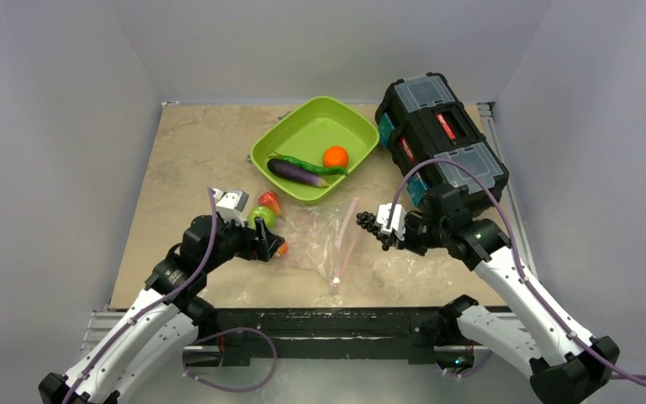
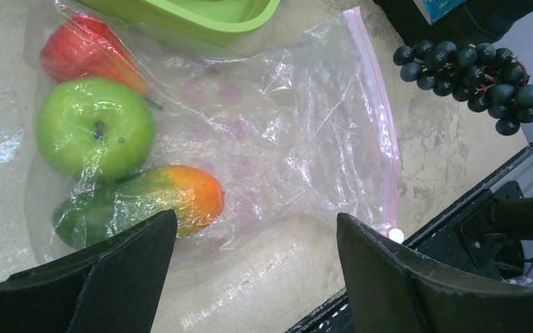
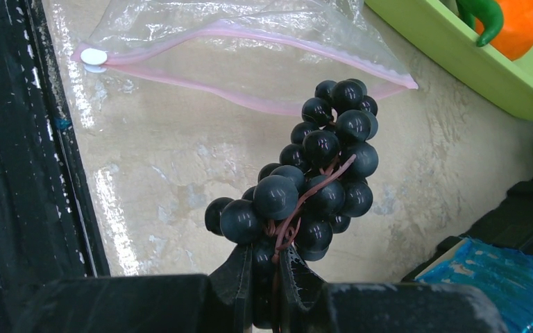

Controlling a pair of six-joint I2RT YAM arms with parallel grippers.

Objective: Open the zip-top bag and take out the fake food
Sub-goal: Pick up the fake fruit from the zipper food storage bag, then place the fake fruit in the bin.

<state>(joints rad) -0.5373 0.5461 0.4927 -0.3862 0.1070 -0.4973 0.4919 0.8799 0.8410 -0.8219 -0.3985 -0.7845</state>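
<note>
Left claw [image 2: 255,220] released, jaws wide, over the left (closed) end of the bag [image 2: 298,132]; doesn't look like it's touching, but view is tight. Three food pieces sit in that end under plastic: red piece [image 2: 87,48], green fruit [image 2: 94,128], green-orange piece [image 2: 153,205] nearest the claw. Bag lies flat mid-table, long axis left-right. Pink zip [image 3: 215,28] runs near-far along its right edge with tracks parted, so the mouth faces the right arm. Tray [image 1: 279,166] at the far side holds eggplant [image 1: 296,172] and orange [image 1: 335,156]. Right claw [image 3: 271,274] clenched on the grapes [image 3: 316,184] at the stem end, held off the table just right of the mouth. Tray lies far-left of it, likely the drop spot. Tabletop [image 1: 193,160] stone-look, glossy. Toolbox [image 1: 437,126] crowds the right arm's far side.
</note>
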